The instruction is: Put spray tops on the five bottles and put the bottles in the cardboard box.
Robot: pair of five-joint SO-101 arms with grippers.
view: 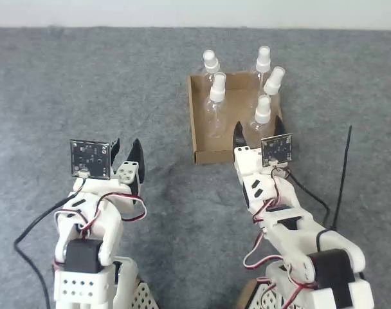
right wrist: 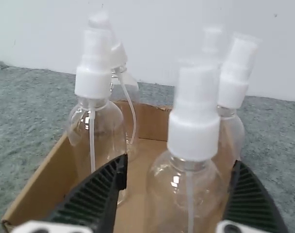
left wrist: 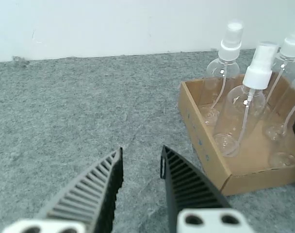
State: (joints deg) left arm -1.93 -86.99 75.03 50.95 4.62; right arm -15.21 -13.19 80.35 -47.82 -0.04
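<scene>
Chief: Where are the task items?

Inspector: All five bottles (view: 215,109) stand upright inside the box (view: 193,116), at about 1 o'clock from the table's middle in the high view. Each carries a white spray top (view: 263,59). None lies out on the mat (view: 86,84).

Chief: Right claw?

Inspector: The right claw (view: 258,123) is spread wide over the box's 4 o'clock side, with one jaw on either side of the near bottle (right wrist: 186,189). Neither jaw appears to press the body, so nothing is gripped. Judgement: the wide spread lets the jaws clear that bottle without dragging it.

Chief: Left claw?

Inspector: The left claw (view: 126,147) sits over bare mat, between 8 and 9 o'clock from the box and well apart from it. Its jaws are narrowly parted and empty. Judgement: it is parked aside, leaving the box to the other arm.

Chief: Obstructions?

Inspector: The bottles are crowded. The near one has neighbours at its 10 and 1 o'clock, tops close together. Judgement: a careless move of the right claw could tip one. A black cable (view: 342,174) runs at 3 o'clock of the right arm, off the box. Judgement: the task looks barely begun.
</scene>
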